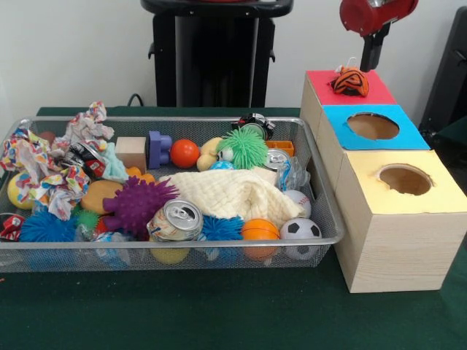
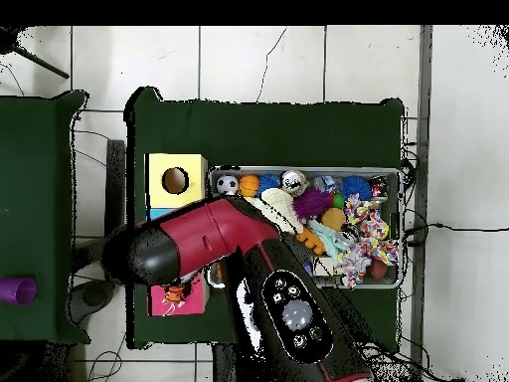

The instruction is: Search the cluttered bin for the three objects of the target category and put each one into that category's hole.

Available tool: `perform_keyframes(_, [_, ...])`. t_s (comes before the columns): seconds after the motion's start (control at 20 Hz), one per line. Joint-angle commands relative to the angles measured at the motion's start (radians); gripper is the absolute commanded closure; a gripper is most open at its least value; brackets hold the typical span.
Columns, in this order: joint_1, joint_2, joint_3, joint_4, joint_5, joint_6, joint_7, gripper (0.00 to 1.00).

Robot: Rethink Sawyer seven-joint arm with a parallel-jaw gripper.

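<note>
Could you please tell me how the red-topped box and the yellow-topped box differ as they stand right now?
The red-topped box stands at the far end of the row, the yellow-topped box at the near end. An orange and black striped toy sits over the hole on the red-topped box, while the hole in the yellow-topped box is open and uncovered. Both are pale wooden boxes beside the wire bin.

From above, the red arm (image 2: 204,244) crosses the boxes (image 2: 175,181) beside the toy-filled bin (image 2: 303,171).
</note>
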Motion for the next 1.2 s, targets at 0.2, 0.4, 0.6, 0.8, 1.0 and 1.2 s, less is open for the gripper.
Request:
perform_keyframes(0.2, [-0.072, -0.017, 0.036, 0.169, -0.048, -0.119, -0.052, 1.00])
perform_keyframes(0.4, [-0.084, -0.011, 0.036, 0.190, -0.051, -0.145, -0.046, 1.00])
perform_keyframes(0.6, [-0.092, 0.002, 0.034, 0.196, -0.060, -0.166, -0.045, 1.00])
perform_keyframes(0.8, [-0.084, 0.006, 0.028, 0.209, -0.063, -0.184, -0.027, 1.00])
perform_keyframes(1.0, [-0.075, -0.041, 0.030, 0.268, -0.033, -0.196, 0.010, 1.00])
perform_keyframes(1.2, [-0.068, -0.089, 0.032, 0.323, -0.004, -0.216, 0.044, 1.00])
